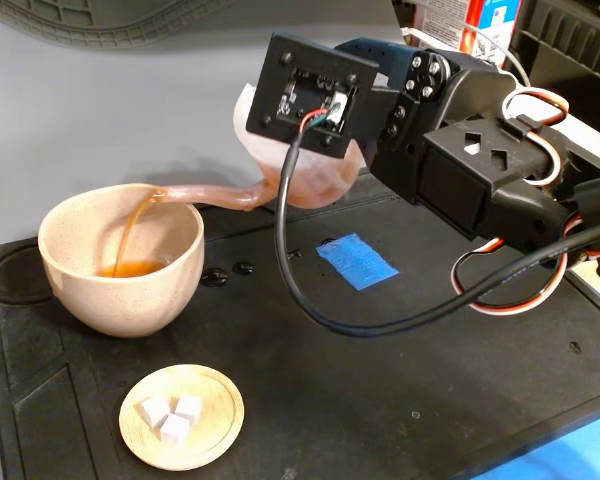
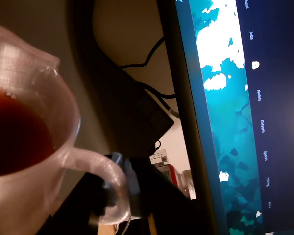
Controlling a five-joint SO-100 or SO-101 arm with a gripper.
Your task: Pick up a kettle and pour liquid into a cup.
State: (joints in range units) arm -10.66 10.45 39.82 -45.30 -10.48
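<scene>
The pour was live! The kettle point(image 1: 315, 175) hung tipped over in mid-air above the middle of the desk point(image 1: 450, 400), its long spout point(image 1: 212, 194) reaching out over the rim of the cup point(image 1: 120, 262). A thin stream of liquid point(image 1: 132, 232) ran off the spout's tip and dropped into the cup, where a shallow reddish-brown pool sat at the bottom. The cup stood near the desk's left edge in the fixed view, with a small wooden dish point(image 1: 181, 416) of white cubes point(image 1: 173, 413) in front of it by the near edge, and a blue patch point(image 1: 356, 261) of tape lay on the mat under the arm.

In the wrist view the gripper point(image 2: 118, 193) was clamped on the kettle's white loop handle point(image 2: 100, 169), and plenty of dark liquid showed inside the pot's body.

So this was the pouring step, well under way, with the cup far from full. A couple of dark drops point(image 1: 228, 272) sat on the mat just beside the cup, so aim mattered. The next move, I'd judge, called for a steady tilt with the spout tip kept inside the rim, then a slow roll back upright.
</scene>
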